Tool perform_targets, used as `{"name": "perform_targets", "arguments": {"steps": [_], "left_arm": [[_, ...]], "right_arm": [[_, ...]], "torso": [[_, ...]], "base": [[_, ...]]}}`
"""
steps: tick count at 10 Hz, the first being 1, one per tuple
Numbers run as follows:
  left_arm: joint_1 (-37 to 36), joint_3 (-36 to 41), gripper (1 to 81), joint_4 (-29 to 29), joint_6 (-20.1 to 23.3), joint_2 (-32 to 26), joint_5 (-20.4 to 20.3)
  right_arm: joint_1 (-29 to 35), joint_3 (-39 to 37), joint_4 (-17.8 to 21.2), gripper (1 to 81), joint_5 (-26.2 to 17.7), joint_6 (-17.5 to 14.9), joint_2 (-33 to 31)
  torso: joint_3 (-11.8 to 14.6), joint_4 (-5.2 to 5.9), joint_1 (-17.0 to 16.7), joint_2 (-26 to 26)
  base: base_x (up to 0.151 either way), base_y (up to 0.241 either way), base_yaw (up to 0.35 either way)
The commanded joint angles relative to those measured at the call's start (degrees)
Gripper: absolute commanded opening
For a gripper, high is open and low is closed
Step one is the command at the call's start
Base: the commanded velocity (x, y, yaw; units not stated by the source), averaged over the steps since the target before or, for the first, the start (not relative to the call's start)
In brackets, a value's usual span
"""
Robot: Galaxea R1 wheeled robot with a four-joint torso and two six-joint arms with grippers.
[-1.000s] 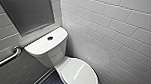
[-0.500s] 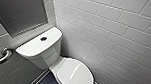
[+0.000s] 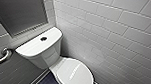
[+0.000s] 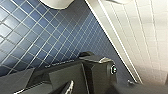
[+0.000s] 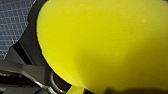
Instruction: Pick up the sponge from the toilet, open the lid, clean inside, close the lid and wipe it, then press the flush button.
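The white toilet (image 3: 44,58) stands in the corner, seen in the head view. Its oval lid (image 3: 74,73) lies shut over the bowl. The small dark flush button (image 3: 43,38) sits on the flat tank top. In the right wrist view the bright yellow sponge (image 5: 105,42) looms very large, with my right gripper (image 5: 62,82) shut on it. The left wrist view looks down past my left gripper (image 4: 75,80), which is open and holds nothing, over the blue tiled floor (image 4: 37,37). An edge of the white bowl (image 4: 56,3) shows there too.
A white tiled wall (image 3: 112,34) runs close along the toilet's right side. A metal grab bar (image 3: 1,57) is fixed to the wall at the left, below a dark framed panel (image 3: 18,12). A white skirting strip (image 4: 112,37) edges the blue floor.
The whole head view has shifted as the camera turned to the right. The toilet now shows about the same size but a little further left. The lid stays shut.
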Motion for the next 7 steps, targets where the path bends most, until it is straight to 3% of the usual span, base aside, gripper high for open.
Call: {"name": "perform_targets", "arguments": {"steps": [1,7], "left_arm": [[-6.2,0.6,81.1,-2.2,-0.4,0.9,5.2],[-10.6,-2.8,81.1,-7.8,-0.5,7.0,4.7]], "right_arm": [[-3.7,-0.5,-3.6,1.0,-1.9,-0.2,0.3],[-4.6,-3.4,-4.6,1.0,-1.9,-0.2,3.8]], "torso": [[0.0,0.0,0.0,0.0],[0.0,0.0,0.0,0.0]], "base": [[0.0,0.0,0.0],[0.0,0.0,0.0]]}}
